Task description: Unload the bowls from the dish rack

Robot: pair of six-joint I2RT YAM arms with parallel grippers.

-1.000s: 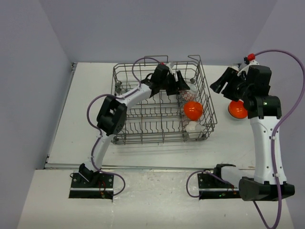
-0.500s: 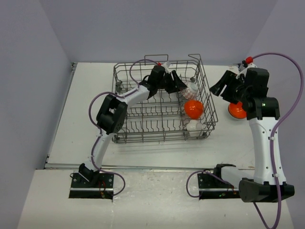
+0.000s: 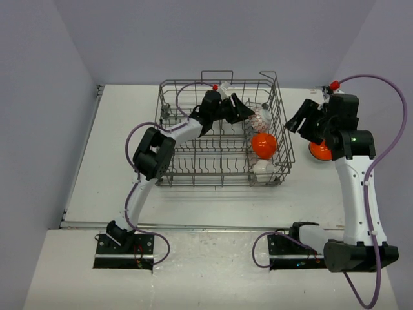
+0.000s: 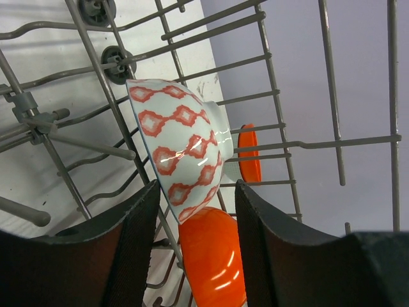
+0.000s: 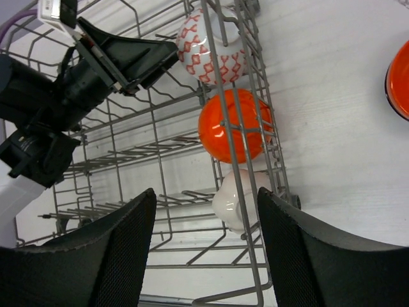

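Observation:
The grey wire dish rack (image 3: 163, 129) stands mid-table. Along its right side stand a white bowl with a red pattern (image 3: 261, 118), an orange bowl (image 3: 263, 145) and a plain white bowl (image 3: 264, 169). My left gripper (image 3: 248, 111) reaches into the rack from the left. In the left wrist view it (image 4: 197, 188) is open, and the patterned bowl's (image 4: 182, 147) lower edge sits between the fingers, close to the left one. The orange bowl (image 4: 211, 256) lies behind it. My right gripper (image 3: 302, 121) hovers open and empty just right of the rack.
A second orange bowl (image 3: 319, 152) sits on the table right of the rack, partly hidden by the right arm, and shows at the right wrist view's edge (image 5: 399, 80). Rack wires (image 4: 332, 144) surround the left gripper. Walls enclose the table on three sides.
The left jaws have narrowed around the patterned bowl's edge. The rack has shifted slightly right and away. The right gripper has drifted a little lower.

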